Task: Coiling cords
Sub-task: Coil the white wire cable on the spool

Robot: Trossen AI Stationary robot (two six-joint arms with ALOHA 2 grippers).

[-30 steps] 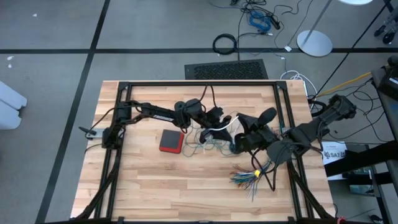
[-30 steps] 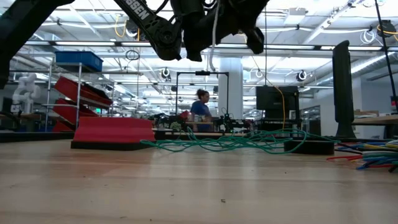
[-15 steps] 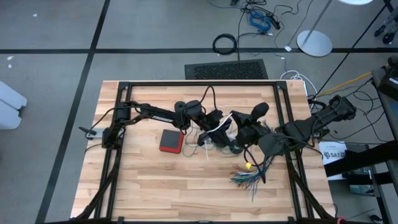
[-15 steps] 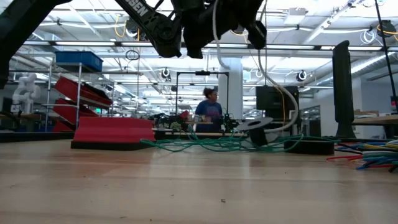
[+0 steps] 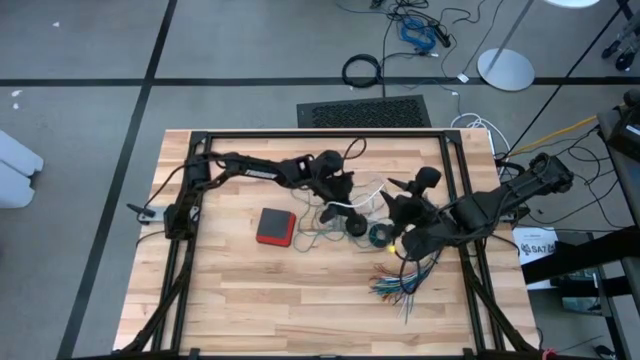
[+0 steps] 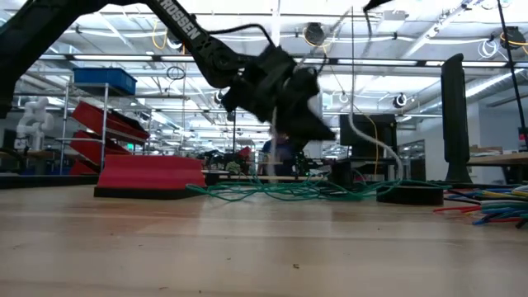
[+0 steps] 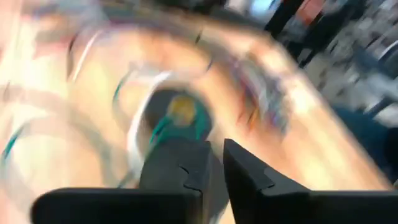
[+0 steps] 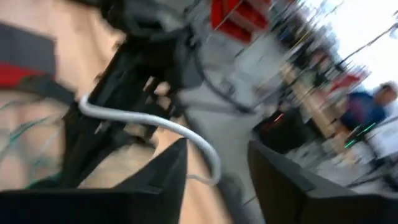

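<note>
White cord (image 5: 352,205) arcs across table, left hand (image 5: 338,187) toward right hand (image 5: 398,200).

Teal-green cord (image 5: 322,228) tangled beside white cord (image 5: 352,204); red-and-black block (image 5: 275,226) left of dark left gripper (image 5: 341,187); multicoloured wires (image 5: 400,288) below dark right gripper (image 5: 397,196).

Bare table (image 5: 230,290) lies open at front left; teal-green cord (image 5: 318,232), red box (image 5: 275,226) and multicoloured wires (image 5: 400,285) crowd the middle
</note>
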